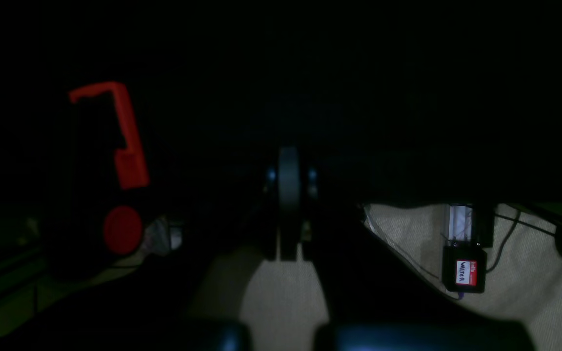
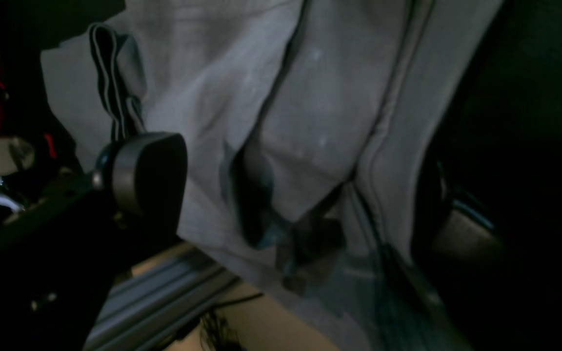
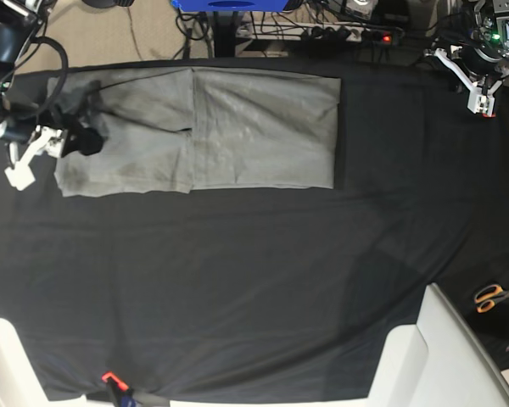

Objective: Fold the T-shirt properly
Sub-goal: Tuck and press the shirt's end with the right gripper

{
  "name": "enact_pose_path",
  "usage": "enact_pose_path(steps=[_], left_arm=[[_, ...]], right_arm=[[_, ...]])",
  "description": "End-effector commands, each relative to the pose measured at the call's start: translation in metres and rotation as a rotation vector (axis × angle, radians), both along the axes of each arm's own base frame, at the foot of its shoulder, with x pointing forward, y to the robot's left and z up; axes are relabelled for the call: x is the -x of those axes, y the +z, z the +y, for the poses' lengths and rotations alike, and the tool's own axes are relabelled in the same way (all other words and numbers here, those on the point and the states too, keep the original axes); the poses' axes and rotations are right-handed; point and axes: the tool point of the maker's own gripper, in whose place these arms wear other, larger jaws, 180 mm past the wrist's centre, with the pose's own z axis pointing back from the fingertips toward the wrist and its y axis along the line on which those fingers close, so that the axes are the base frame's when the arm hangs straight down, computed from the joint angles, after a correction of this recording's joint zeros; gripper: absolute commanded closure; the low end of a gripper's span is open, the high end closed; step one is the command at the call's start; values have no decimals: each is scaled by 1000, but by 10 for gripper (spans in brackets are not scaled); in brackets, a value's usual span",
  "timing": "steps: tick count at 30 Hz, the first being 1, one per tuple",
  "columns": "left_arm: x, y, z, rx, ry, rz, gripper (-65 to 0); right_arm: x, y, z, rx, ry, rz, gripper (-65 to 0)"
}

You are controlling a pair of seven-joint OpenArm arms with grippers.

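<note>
The grey T-shirt (image 3: pixel 237 127) lies flat at the back left of the black table cloth (image 3: pixel 237 271), with a straight fold edge running across it left of its middle. My right gripper (image 3: pixel 81 140) is at the shirt's left end. In the right wrist view it (image 2: pixel 300 195) is open, its fingers (image 2: pixel 149 170) wide apart low over the rumpled grey cloth (image 2: pixel 242 87), holding nothing. My left gripper (image 3: pixel 479 93) hangs at the back right corner, far from the shirt. In the dark left wrist view its jaws (image 1: pixel 288 195) stand together, empty.
Orange-handled scissors (image 3: pixel 492 297) lie at the right edge. A white surface (image 3: pixel 445 356) juts in at the front right. A power strip (image 3: pixel 348 34) and cables lie behind the table. A red bracket (image 1: pixel 125 136) and a labelled black box (image 1: pixel 464 273) show below the left arm.
</note>
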Motion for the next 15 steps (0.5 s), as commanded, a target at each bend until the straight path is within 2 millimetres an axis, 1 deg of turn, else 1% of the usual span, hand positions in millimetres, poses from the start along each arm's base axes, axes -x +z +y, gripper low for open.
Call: enact_pose_path(steps=[1,5,7,8,9,11,15], left_arm=[[-4,7,7,-19,-7,-19,0],[-4,7,6,-18,-6,-19,0],[-4,7,6,-18,-6,-19,0],[-4,7,6,-17,-5,-18,0],[-4,7,6,-17,-5,-18,0],[-4,7,6,-17,-5,-18,0],[-4,7,6,-17,-5,-18,0]], right_arm=[[49,-24,15,34,123,200,-597],[47,-26,27,24,144,192,-597],[44,-27,28,26,138,180,-581],[44,-27,28,26,136,177,-551],[43,-27,28,26,134,175,-507],[42,-27,28,27,130,170,-402],[36,-27,26,33,107,140,-215]])
